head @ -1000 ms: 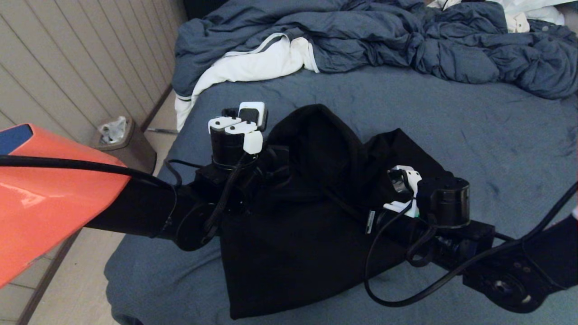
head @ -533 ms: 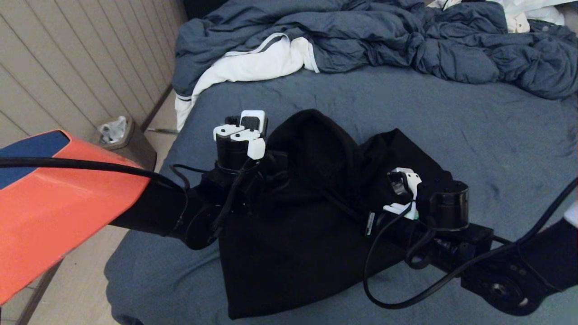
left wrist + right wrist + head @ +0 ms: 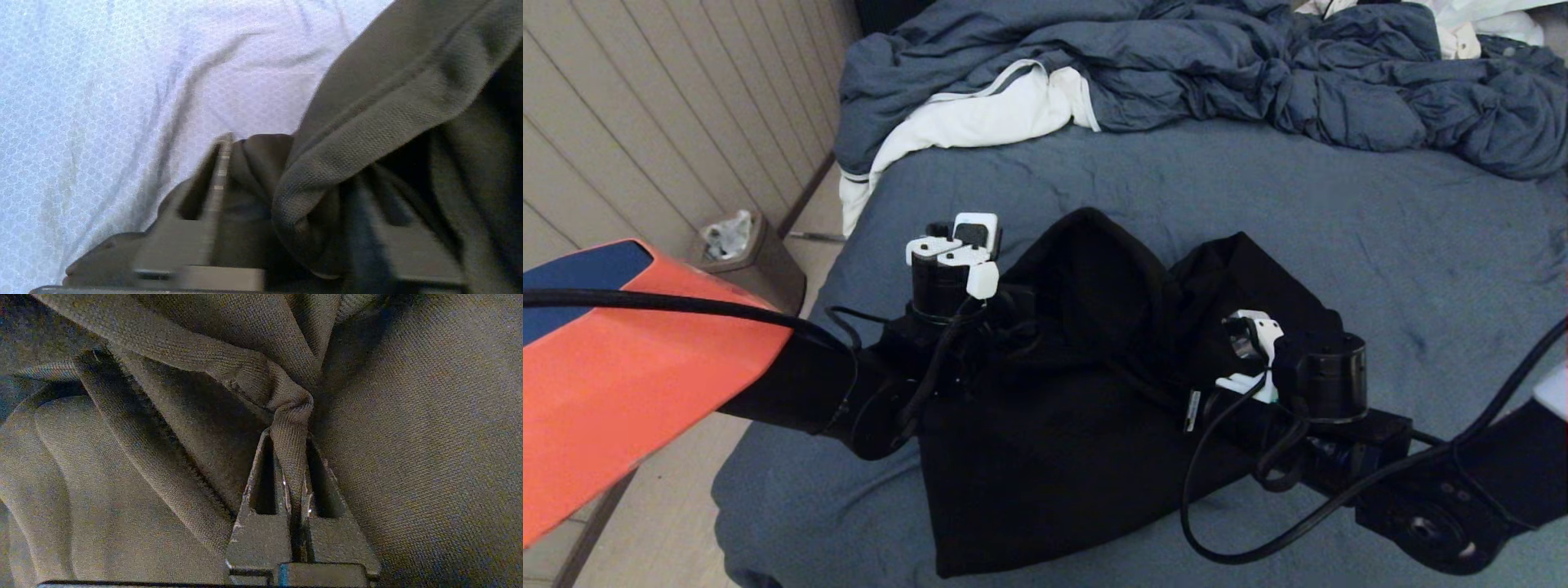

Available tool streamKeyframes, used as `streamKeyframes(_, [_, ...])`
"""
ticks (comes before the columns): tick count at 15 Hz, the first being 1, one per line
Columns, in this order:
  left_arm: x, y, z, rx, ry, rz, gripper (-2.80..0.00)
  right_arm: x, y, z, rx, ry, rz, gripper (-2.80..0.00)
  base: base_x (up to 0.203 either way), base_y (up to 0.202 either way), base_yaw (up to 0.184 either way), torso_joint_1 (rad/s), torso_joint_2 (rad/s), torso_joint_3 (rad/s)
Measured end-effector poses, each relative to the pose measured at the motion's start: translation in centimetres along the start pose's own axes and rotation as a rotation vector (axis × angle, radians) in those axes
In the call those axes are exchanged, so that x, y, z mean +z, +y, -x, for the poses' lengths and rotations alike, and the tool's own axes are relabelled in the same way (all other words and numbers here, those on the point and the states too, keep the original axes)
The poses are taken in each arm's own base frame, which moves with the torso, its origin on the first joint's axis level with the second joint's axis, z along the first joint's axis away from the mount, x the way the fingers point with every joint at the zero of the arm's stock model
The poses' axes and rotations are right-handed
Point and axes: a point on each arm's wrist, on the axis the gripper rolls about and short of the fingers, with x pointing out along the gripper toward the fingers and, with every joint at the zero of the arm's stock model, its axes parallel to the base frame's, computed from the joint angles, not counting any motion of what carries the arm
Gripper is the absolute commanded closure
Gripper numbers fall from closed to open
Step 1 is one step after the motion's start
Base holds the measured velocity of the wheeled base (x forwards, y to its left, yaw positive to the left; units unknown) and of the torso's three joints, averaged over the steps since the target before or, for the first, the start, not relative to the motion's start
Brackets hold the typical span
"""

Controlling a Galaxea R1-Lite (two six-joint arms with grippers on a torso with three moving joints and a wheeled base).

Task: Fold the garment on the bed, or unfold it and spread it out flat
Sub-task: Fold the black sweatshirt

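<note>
1. The garment [image 3: 1086, 408], a black hooded sweatshirt, lies bunched near the front of the bed [image 3: 1380, 245], its hood peaked toward the far side and its lower body spread flatter toward the near edge.
2. My right gripper [image 3: 288, 437] sits at the garment's right side, low over the cloth. In the right wrist view my two fingers [image 3: 261, 506] are pressed together with a twisted fold of the black fabric pinched between them.
3. My left gripper [image 3: 286, 196] is at the garment's left edge, where the black cloth meets the blue sheet. In the left wrist view my fingers stand apart, and a thick rolled hem of the garment drapes loosely between them and over one of them; nothing there is clamped.
4. Beyond the garment, at the far side of the bed, a rumpled blue-grey duvet [image 3: 1217, 73] is heaped across the width.
5. A white cloth [image 3: 980, 114] with a grey stripe lies beyond the garment to its left, partly under the duvet and hanging over the bed's left edge.
6. On the floor left of the garment, off the bed and near the panelled wall [image 3: 645, 106], stands a small bin [image 3: 747, 261].
</note>
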Motion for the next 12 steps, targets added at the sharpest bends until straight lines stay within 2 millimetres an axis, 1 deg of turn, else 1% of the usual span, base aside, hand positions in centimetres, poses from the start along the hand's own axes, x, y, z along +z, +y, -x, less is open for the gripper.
streamKeyframes(2, [0.5, 0.1, 0.7, -0.010, -0.004, 0.003, -2.80, 0.0, 0.0, 0.0, 0.000, 0.002, 0.000, 0.00, 0.000, 0.000, 0.000, 0.000, 0.00, 0.000])
streamKeyframes(5, [1.5, -0.4, 2.7, -0.046, -0.014, 0.014, -2.80, -0.1, 0.0, -0.3, -0.001, 0.004, 0.000, 0.00, 0.000, 0.000, 0.000, 0.000, 0.00, 0.000])
streamKeyframes(7, [2.6, -1.0, 4.2, -0.069, -0.027, 0.023, -2.80, -0.1, 0.0, -0.3, 0.000, 0.004, 0.000, 0.00, 0.000, 0.000, 0.000, 0.000, 0.00, 0.000])
streamKeyframes(9, [3.9, -1.1, 5.3, -0.079, -0.039, 0.029, -2.80, -0.1, -0.1, -0.3, -0.003, 0.005, -0.001, 0.00, 0.000, 0.000, 0.000, 0.000, 0.00, 0.000])
streamKeyframes(10, [4.7, -1.0, 5.6, -0.080, -0.049, 0.034, -2.80, -0.1, -0.1, -0.3, -0.003, 0.005, -0.001, 0.00, 0.000, 0.000, 0.000, 0.000, 0.00, 0.000])
streamKeyframes(12, [6.4, -0.6, 5.3, -0.066, -0.081, 0.060, -2.80, -0.2, 0.0, -0.2, -0.002, 0.009, 0.000, 0.00, 0.000, 0.000, 0.000, 0.000, 0.00, 0.000])
